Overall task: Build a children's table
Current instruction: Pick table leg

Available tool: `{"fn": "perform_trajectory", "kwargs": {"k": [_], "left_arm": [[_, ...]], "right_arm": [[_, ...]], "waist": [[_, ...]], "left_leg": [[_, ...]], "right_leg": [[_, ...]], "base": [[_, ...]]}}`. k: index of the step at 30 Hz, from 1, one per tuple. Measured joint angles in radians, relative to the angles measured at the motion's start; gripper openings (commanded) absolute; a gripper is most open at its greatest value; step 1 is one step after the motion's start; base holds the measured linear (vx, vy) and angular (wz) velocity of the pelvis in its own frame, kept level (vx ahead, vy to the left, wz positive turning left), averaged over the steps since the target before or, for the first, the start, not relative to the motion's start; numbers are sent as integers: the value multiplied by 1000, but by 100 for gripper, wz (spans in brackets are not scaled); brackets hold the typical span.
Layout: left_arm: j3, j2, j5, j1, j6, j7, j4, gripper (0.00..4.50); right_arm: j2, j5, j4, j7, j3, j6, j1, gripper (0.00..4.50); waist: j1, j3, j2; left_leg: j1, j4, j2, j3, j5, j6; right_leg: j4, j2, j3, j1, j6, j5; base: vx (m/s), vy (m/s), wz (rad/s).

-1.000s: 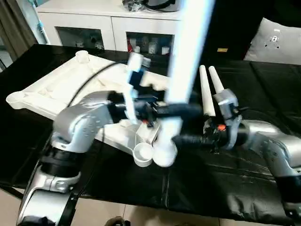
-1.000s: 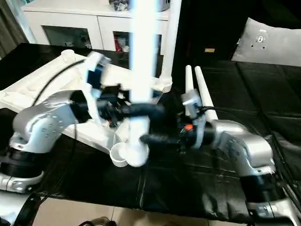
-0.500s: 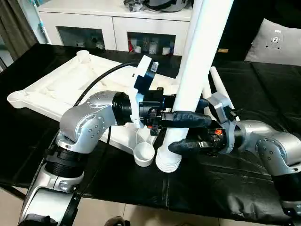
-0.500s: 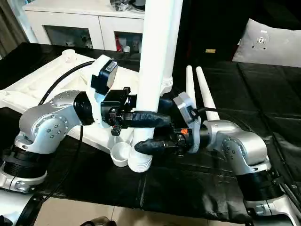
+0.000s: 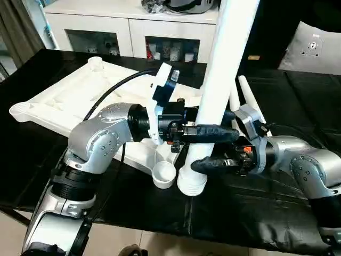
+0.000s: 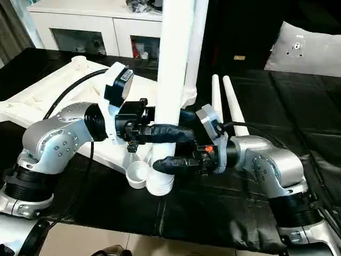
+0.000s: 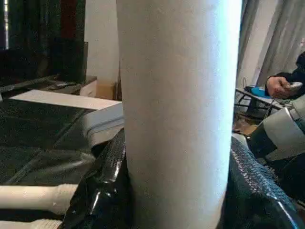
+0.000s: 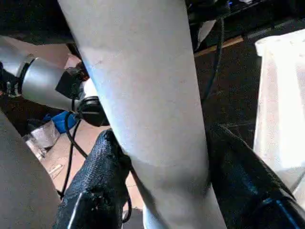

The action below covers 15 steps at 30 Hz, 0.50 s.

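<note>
The children's table top (image 5: pixel 69 98) lies upside down on the black cover, ribs up. A long white leg (image 5: pixel 224 69) stands nearly upright, and both grippers hold it. My left gripper (image 5: pixel 210 132) is shut on the leg. My right gripper (image 5: pixel 206 164) is shut on the same leg just below. The leg's ridged lower end (image 5: pixel 192 184) hangs in the air beside the near corner socket (image 5: pixel 163 176), not in it. A second leg (image 6: pixel 194 48) stands upright behind it, at the top's far edge. Two more legs (image 5: pixel 241 93) lie flat at the right.
A white cabinet (image 5: pixel 128 32) runs along the back and a grey cushion (image 5: pixel 314 48) sits at the far right. The black table's front edge (image 5: pixel 160 226) is close below the leg's end. A person's hand (image 7: pixel 281 86) holds something in the left wrist view.
My right gripper's fingers have closed onto the leg under the left gripper. The leg and my arms were moving fast a second ago and are steady now. The leg has stayed about where it was.
</note>
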Motion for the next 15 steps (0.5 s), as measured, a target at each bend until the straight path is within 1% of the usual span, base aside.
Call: {"fn": "perform_trajectory", "kwargs": {"k": [1,3,5,7,8,11,12,13,15], "left_arm": [[0,0,0,0,3,0,1,188],[1,0,-6,0,15,0,1,258],[2,5,-6,0,21,8,1,268],[2,11,-8,1,23,7,0,292],[2,13,-9,3,23,7,-1,292],[2,14,-9,12,24,6,-5,322],[2,15,-9,18,25,7,-8,322],[2,15,-9,24,29,8,-12,339],[6,16,-10,41,30,15,-18,346]], "right_arm": [[0,0,0,0,0,1,2,209],[0,1,-7,-1,0,2,5,207],[5,6,-17,0,0,7,12,205],[6,7,-19,-1,1,9,20,197],[7,7,-19,-2,1,10,21,197],[7,7,-19,-9,1,10,22,195],[8,6,-19,-11,0,10,24,195],[10,6,-19,-12,0,9,28,194],[19,1,-23,-25,0,1,42,194]], "waist": [[0,0,0],[1,0,0],[1,0,0],[2,0,0],[2,0,0],[2,0,0],[2,0,0],[2,0,0],[2,0,1]], "left_leg": [[0,0,0,0,0,0],[0,0,0,0,0,0],[0,0,0,0,0,0],[0,0,0,0,0,0],[0,0,0,0,0,0],[0,0,0,0,0,-1],[0,0,0,0,0,-1],[0,0,0,0,0,-1],[0,0,0,0,0,-2]], "right_leg": [[0,0,0,0,0,0],[0,0,0,0,0,0],[0,0,0,0,0,0],[0,0,0,0,0,0],[0,0,0,0,0,0],[0,0,0,0,-1,1],[0,0,0,0,-1,1],[0,0,0,0,-1,1],[0,0,0,0,-1,1]], "base": [[0,0,0],[0,0,0],[0,0,0],[0,0,0],[0,0,0],[0,0,0],[0,0,0],[0,0,0],[0,0,0]]}}
